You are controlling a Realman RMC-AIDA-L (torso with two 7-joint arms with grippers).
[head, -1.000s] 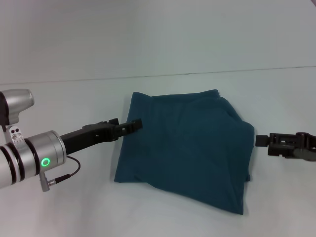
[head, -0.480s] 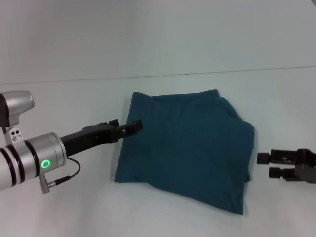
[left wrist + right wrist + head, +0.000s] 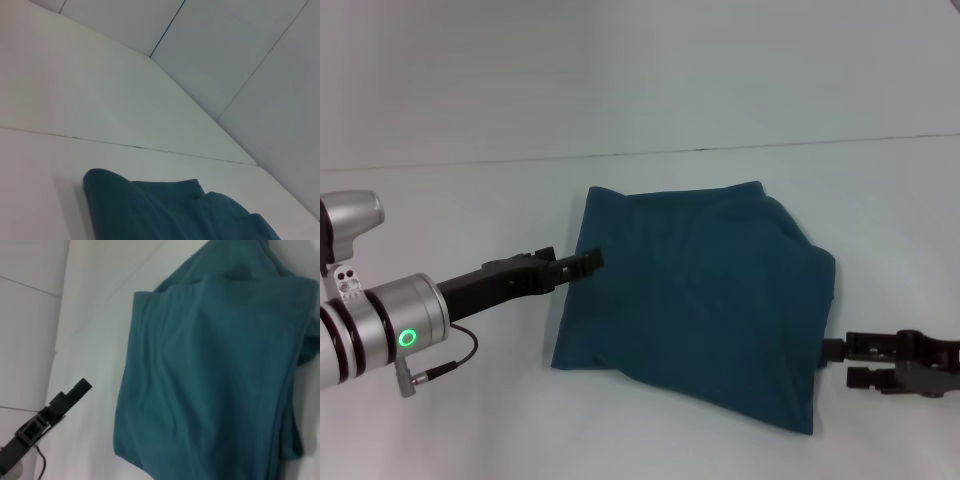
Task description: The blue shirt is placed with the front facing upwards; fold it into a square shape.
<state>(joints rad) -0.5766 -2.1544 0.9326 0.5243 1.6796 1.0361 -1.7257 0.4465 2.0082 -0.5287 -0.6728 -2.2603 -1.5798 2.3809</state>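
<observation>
The blue shirt (image 3: 700, 300) lies folded into a rough rectangle on the white table (image 3: 460, 200), plain teal side up, no lettering showing. Its right edge is lumpy, with layers sticking out near the front right corner. My left gripper (image 3: 592, 260) hovers at the shirt's left edge, about halfway along. My right gripper (image 3: 842, 363) is low by the front right corner, open, its fingertips just off the cloth. The left wrist view catches the shirt's (image 3: 165, 210) far corner. In the right wrist view the shirt (image 3: 210, 380) fills the middle, with the left gripper (image 3: 82, 386) beyond it.
A seam line (image 3: 770, 146) crosses the white table behind the shirt. Pale wall panels (image 3: 240, 60) rise at the back. A cable (image 3: 445, 362) hangs under my left forearm.
My right gripper has moved toward the table's front along the shirt's right side. My left gripper has drawn back slightly from the shirt's left edge.
</observation>
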